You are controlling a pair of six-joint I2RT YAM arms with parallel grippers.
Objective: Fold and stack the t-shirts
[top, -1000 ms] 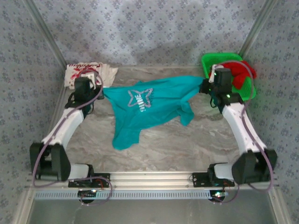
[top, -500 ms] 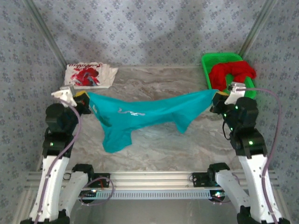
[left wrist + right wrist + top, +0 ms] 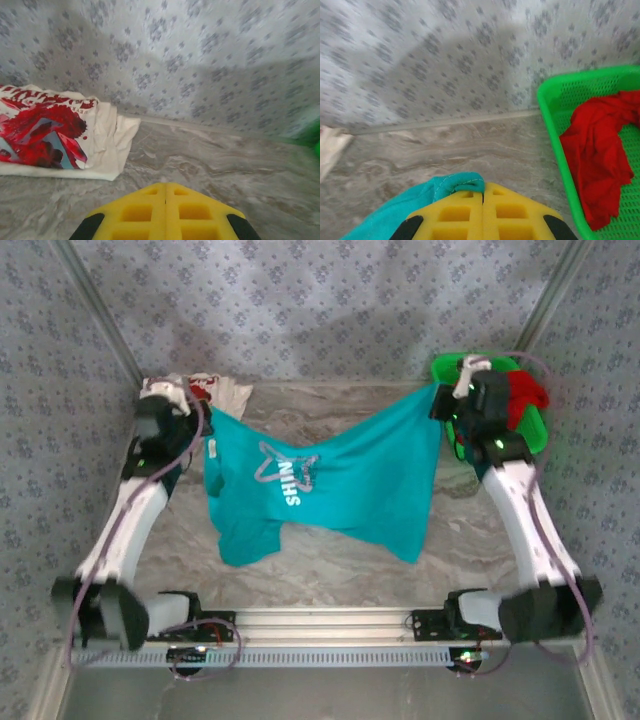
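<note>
Overhead: both arms extended far over the desk (image 3: 340, 565), left gripper (image 3: 200, 420) and right gripper (image 3: 442, 405) stretching the teal t-shirt (image 3: 340, 480) between them; left wrist: jaws pressed together, white t-shirt (image 3: 50, 130) folded beyond; right wrist: jaws clenched on teal hem, red t-shirt (image 3: 600, 150) in green basket (image 3: 555, 125).

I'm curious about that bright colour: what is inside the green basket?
A crumpled red t-shirt lies in the green basket. Anything beneath it is covered.
</note>
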